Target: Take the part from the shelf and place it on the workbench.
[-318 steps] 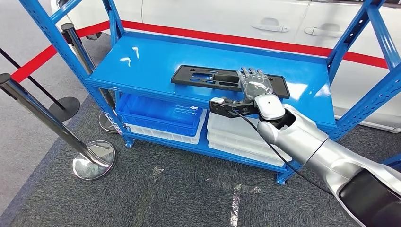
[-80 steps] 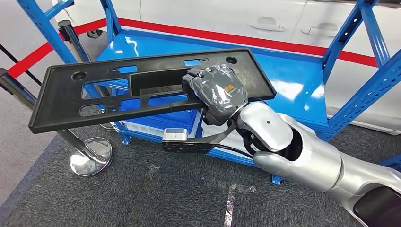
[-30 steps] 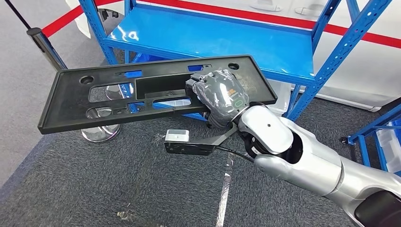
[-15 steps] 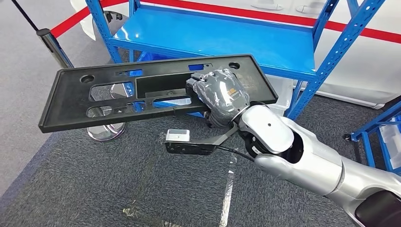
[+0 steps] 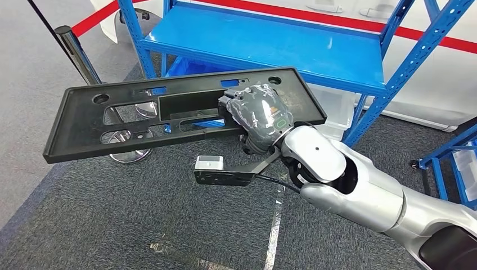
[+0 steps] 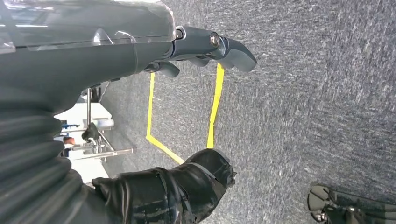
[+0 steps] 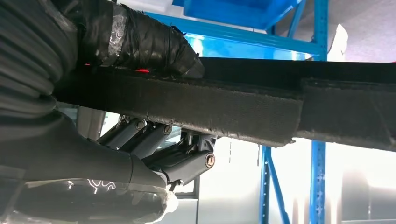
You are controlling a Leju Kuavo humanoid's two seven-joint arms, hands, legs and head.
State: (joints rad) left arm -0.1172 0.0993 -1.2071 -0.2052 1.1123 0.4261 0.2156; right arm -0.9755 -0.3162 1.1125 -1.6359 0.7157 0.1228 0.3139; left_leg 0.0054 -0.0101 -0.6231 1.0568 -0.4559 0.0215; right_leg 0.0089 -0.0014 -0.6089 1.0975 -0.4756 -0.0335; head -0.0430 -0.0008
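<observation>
Carrying the part (image 5: 169,115) clear of the shelf (image 5: 264,42), we have it in our right hand (image 5: 259,115), fingers wrapped over its near long edge toward one end, thumb clamped on the opposite face as the right wrist view shows (image 7: 140,46). It hangs in the air in front of the shelf, above the grey carpet, roughly level. We judge it stiff and fairly light: a long flat black plastic plate that shows no sag though most of its length sticks out past the grip. That off-centre hold should make it want to tip at the far end, so a hold nearer the middle would be steadier. It has a raised rim, round corner holes and several rectangular cut-outs. Our left hand (image 6: 140,56) holds nothing, fingers apart above the floor.
</observation>
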